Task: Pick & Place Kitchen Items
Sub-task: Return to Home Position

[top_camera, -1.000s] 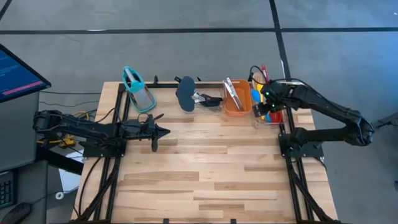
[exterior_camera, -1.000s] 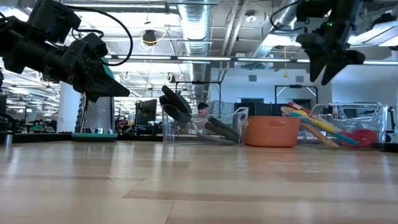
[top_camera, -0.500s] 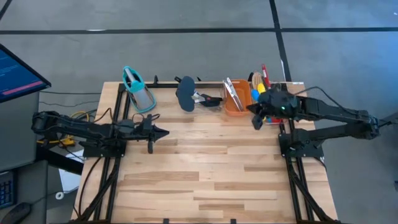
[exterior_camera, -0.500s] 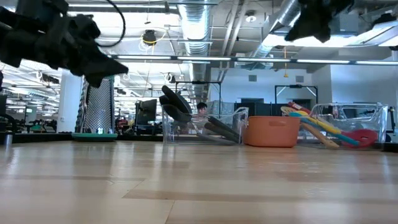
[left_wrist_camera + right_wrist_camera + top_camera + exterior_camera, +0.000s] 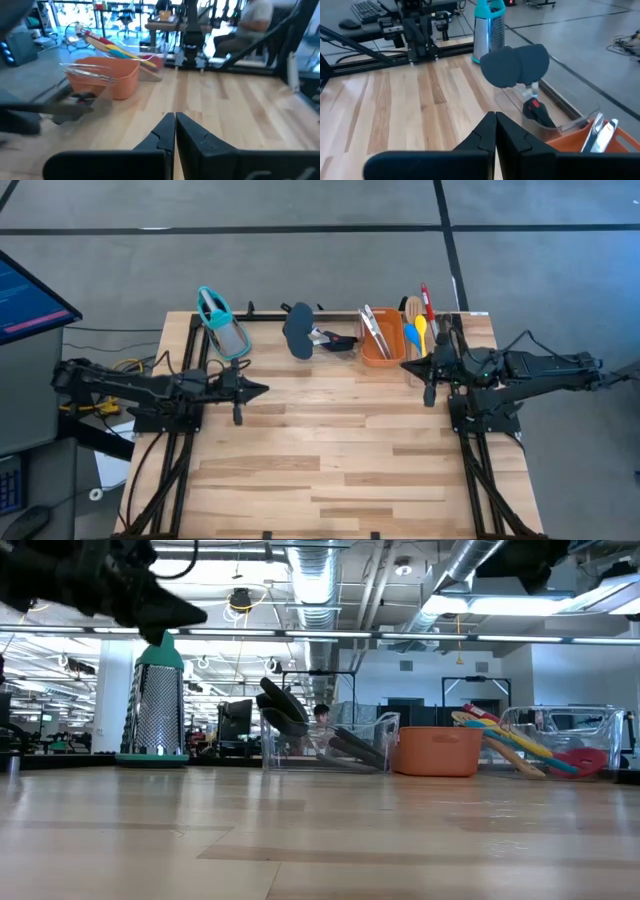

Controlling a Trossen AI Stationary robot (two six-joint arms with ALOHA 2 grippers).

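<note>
Right tool (image 5: 408, 366): fingers together and empty. A second ago it hung over the right clear tray (image 5: 610, 730). We saw it drawn back toward its base, near the bench (image 5: 330, 460) edge.
Left tool (image 5: 260, 389): fingers together and empty, eased slightly back on its side.
Kitchen items: the yellow spoon (image 5: 421, 330) and blue spoon (image 5: 410, 337) lay in that tray, and the silver tongs (image 5: 372, 328) in the orange tub (image 5: 390, 348).
Meaning: we judged the placing done, with only homing left.
</note>
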